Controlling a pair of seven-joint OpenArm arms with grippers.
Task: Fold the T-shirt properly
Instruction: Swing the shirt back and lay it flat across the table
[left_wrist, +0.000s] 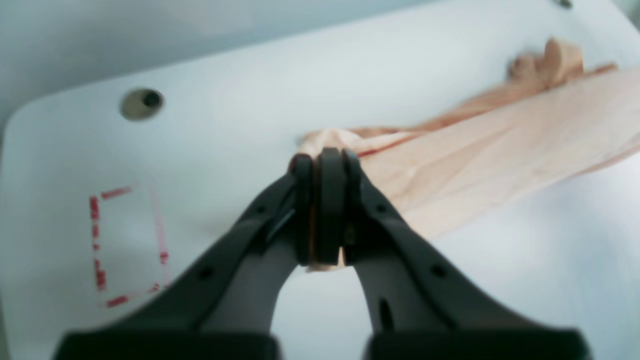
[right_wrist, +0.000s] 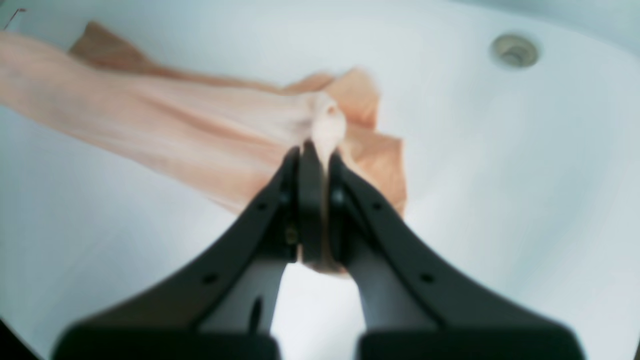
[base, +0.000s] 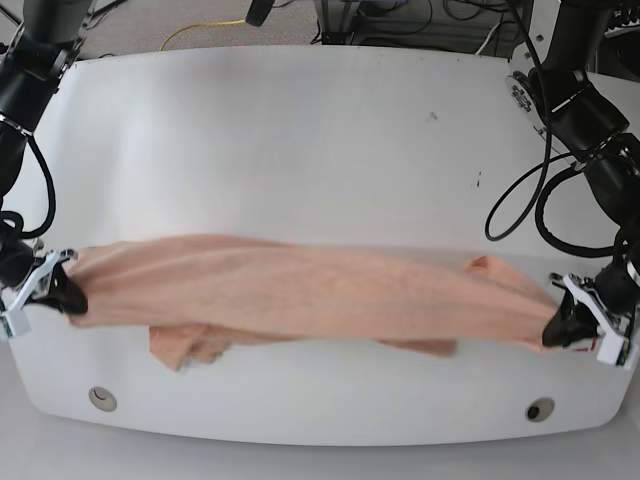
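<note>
The peach-pink T-shirt (base: 300, 290) is stretched in a long band across the near part of the white table (base: 300, 140), held at both ends and lifted high. My left gripper (base: 558, 322) is shut on the shirt's end at the right of the base view; in the left wrist view the cloth (left_wrist: 480, 160) runs away from the left gripper (left_wrist: 327, 157). At the base view's left, my right gripper (base: 70, 290) is shut on the other end; the right wrist view shows the fabric (right_wrist: 200, 135) bunched at the right gripper (right_wrist: 312, 150). A sleeve (base: 185, 345) hangs below the band.
Two round holes sit near the table's front edge, one at the left (base: 99, 398) and one at the right (base: 539, 409). A red dashed square (left_wrist: 127, 245) is marked on the table beside my left gripper. Cables (base: 520, 210) hang by the right-hand arm.
</note>
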